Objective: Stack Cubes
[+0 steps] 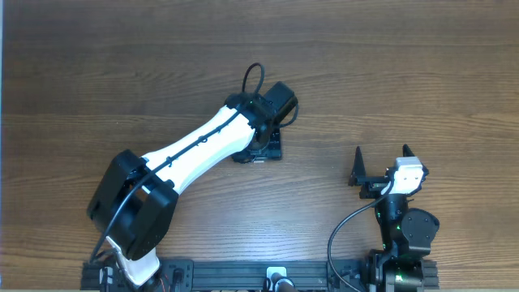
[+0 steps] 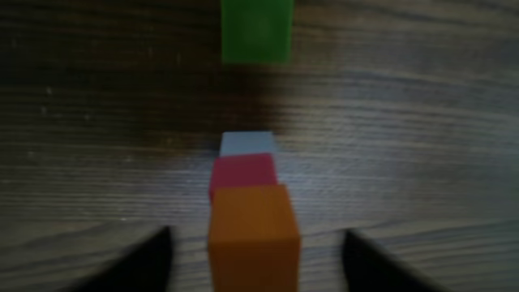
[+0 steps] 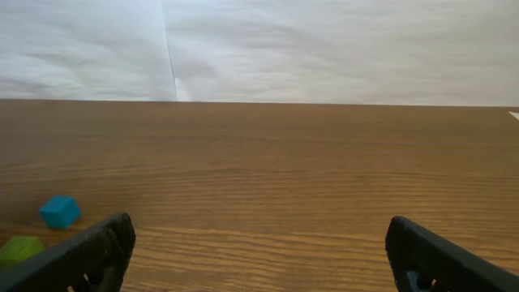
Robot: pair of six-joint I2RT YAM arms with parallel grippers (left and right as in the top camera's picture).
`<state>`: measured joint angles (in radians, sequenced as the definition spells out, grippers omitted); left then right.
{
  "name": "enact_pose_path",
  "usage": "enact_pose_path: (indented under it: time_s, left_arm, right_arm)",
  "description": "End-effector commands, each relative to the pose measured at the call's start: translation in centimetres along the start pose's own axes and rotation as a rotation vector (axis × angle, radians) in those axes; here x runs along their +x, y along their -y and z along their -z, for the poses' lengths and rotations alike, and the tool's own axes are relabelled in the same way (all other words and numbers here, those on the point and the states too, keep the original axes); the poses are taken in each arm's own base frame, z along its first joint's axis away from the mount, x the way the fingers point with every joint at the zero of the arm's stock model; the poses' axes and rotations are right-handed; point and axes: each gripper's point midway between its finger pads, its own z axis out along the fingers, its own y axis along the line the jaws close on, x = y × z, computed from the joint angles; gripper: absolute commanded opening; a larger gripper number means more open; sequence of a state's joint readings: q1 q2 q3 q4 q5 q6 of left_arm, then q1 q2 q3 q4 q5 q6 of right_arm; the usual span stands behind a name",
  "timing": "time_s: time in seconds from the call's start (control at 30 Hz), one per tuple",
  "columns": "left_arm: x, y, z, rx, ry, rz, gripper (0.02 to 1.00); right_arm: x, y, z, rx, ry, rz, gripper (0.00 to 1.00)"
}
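Watching my left gripper (image 2: pixel 255 242), jaws spread either side of the orange cube (image 2: pixel 251 219), which sits over the red cube (image 2: pixel 242 172) near the table's (image 1: pixel 422 65) middle. I'd rise straight up, brushing nothing; the green cube (image 2: pixel 256 31) lies nearby. Right gripper (image 3: pixel 258 231) is spread too.

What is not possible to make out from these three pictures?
Top view: the white left arm covers whatever lies beneath it.
Left wrist view: green cube cut by the edge; orange cube, red cube, pale blue cube: stacked or in a row, unclear.
Right wrist view: lime-green cube partly behind the right gripper.
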<state>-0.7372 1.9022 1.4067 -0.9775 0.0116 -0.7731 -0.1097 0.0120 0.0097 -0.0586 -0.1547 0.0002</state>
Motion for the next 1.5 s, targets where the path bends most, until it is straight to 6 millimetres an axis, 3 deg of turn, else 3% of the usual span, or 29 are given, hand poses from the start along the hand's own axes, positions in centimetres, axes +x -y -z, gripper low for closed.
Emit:
enact_pose_path:
  time_s: [0.03, 0.27, 0.4, 0.63, 0.8, 0.9, 1.0, 1.23, 1.33, 1.5]
  left_arm:
    - [-1.0, 0.4, 0.5, 0.020, 0.030, 0.029, 0.998]
    - [-2.3, -0.1, 2.9, 0.064, 0.089, 0.057, 1.000]
    - [-3.2, -0.5, 5.7, 0.079, 0.179, 0.067, 1.000]
    - [-5.2, -2.2, 15.8, 0.192, 0.479, 0.109, 1.000]
    - [-5.9, -3.4, 24.8, 0.329, 0.740, 0.064, 0.998]
    - [-5.9, -5.3, 28.8, 0.373, 0.858, 0.068, 0.998]
    - [-5.9, -8.7, 31.6, 0.383, 0.968, 0.106, 0.998]
    - [-4.4, -15.8, 34.0, 0.376, 1.193, 0.144, 0.996]
    - [-2.7, -17.6, 33.1, 0.367, 1.257, 0.137, 0.989]
    - [0.1, -20.0, 29.9, 0.344, 1.363, 0.098, 0.985]
  right_arm:
    - [0.2, 0.0, 0.0, 0.000, -0.003, -0.003, 0.993]
    - [0.2, 0.0, 0.0, 0.000, -0.003, -0.003, 0.991]
    - [0.2, 0.0, 0.0, 0.000, -0.003, -0.003, 0.991]
    - [0.2, 0.0, 0.0, 0.000, -0.003, -0.003, 0.991]
    - [0.2, 0.0, 0.0, 0.000, -0.003, -0.003, 0.991]
    - [0.2, 0.0, 0.0, 0.000, -0.003, -0.003, 0.991]
    - [0.2, 0.0, 0.0, 0.000, -0.003, -0.003, 0.993]
    - [0.2, 0.0, 0.0, 0.000, -0.003, -0.003, 0.991]
    - [0.2, 0.0, 0.0, 0.000, -0.003, -0.003, 0.991]
    - [0.2, 0.0, 0.0, 0.000, -0.003, -0.003, 0.993]
